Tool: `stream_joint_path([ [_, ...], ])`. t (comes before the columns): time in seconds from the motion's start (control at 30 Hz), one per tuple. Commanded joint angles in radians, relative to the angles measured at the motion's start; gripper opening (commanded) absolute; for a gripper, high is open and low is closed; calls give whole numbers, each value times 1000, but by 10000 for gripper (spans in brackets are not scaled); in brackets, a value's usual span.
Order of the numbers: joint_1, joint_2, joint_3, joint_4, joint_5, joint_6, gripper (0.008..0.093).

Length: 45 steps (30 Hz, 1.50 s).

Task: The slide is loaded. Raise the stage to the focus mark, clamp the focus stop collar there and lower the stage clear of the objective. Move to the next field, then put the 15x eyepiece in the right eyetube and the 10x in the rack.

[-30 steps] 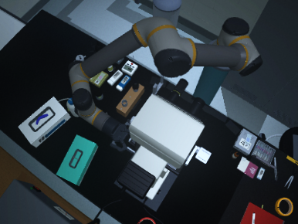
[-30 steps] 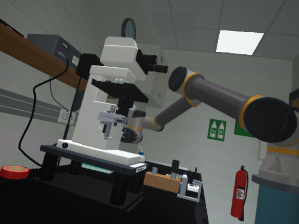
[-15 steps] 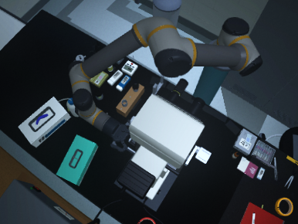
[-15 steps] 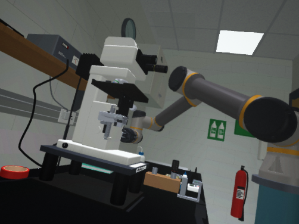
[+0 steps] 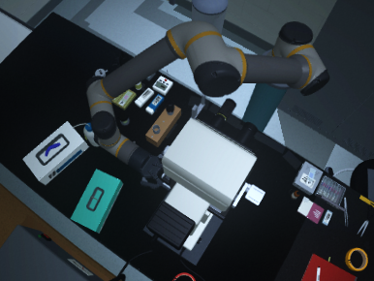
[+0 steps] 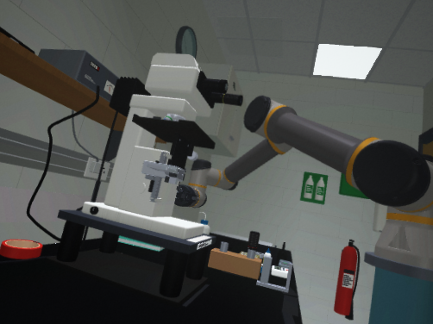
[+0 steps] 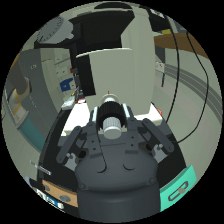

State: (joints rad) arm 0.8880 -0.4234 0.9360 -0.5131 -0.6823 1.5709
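Observation:
The white microscope (image 6: pixel 164 142) stands on a black raised platform at the centre of the bench. Its black stage (image 6: pixel 172 129) sits under the head, and two eyepieces (image 6: pixel 222 92) stick out at the top. On the side of its body is the black ribbed focus knob (image 7: pixel 111 114) with a pale inner knob (image 7: pixel 112 127), and my gripper (image 7: pixel 111 115) is closed on that black knob from the side. A small red mark (image 7: pixel 108 92) shows on the body just above the knob. The wooden eyepiece rack (image 5: pixel 163 126) sits behind the microscope.
A teal box (image 5: pixel 97 199) lies on the bench in front of my arm. A white box (image 5: pixel 54 151) sits to its left. Small bottles and a timer (image 5: pixel 150 94) stand behind the rack. Black cables (image 6: pixel 47 172) hang beside the microscope. A red tape roll (image 6: pixel 19 248) lies nearby.

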Motion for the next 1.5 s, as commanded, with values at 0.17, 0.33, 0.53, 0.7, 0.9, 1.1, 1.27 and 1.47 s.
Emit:
stream_joint_path([
  [0.17,0,-1,0,0,0,0,310],
  [0.33,0,-1,0,0,0,0,210],
  [0.53,0,-1,0,0,0,0,90],
  [0.7,0,-1,0,0,0,0,80],
  [0.9,0,-1,0,0,0,0,80],
  [1.1,0,-1,-1,1,0,0,80],
  [1.27,0,-1,-1,1,0,0,80],
  [1.47,0,0,-2,1,-1,0,80],
])
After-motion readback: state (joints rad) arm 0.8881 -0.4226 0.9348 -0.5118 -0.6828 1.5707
